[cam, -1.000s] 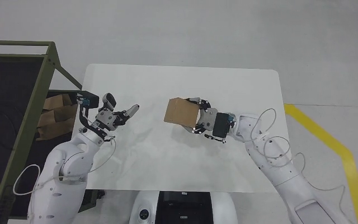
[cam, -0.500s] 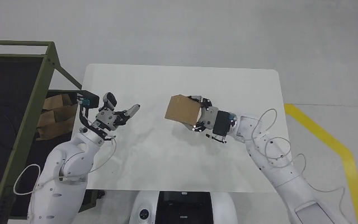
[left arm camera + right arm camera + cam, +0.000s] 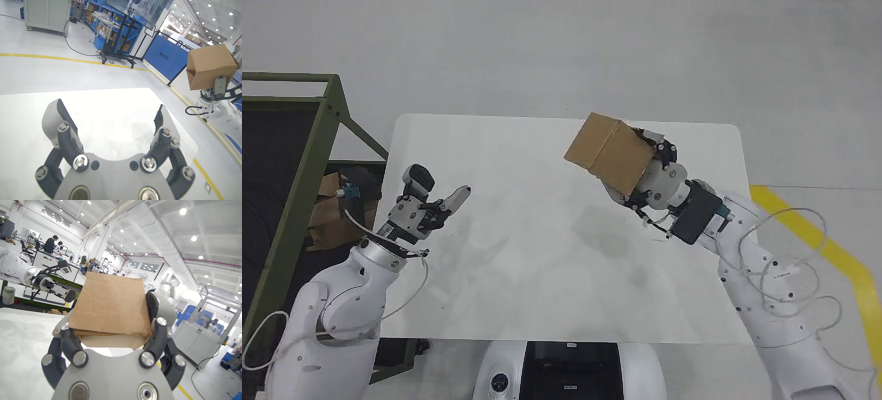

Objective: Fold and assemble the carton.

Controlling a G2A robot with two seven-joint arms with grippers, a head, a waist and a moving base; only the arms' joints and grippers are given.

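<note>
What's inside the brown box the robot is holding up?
The carton, clamped in the right gripper, shows folded flaps at its open end. Its walls hide everything deeper.

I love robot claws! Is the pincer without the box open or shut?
Open. The left pincer has its two fingers wide apart, with bare table between them.

The carton point(image 3: 610, 153) is a plain brown cardboard box, already formed into a cuboid, with the flaps at one end slightly ajar. It hangs tilted above the table point(image 3: 542, 280), clear of the surface, toward one o'clock from the table's middle, its lower end clamped in the right pincer point(image 3: 644, 180).
</note>
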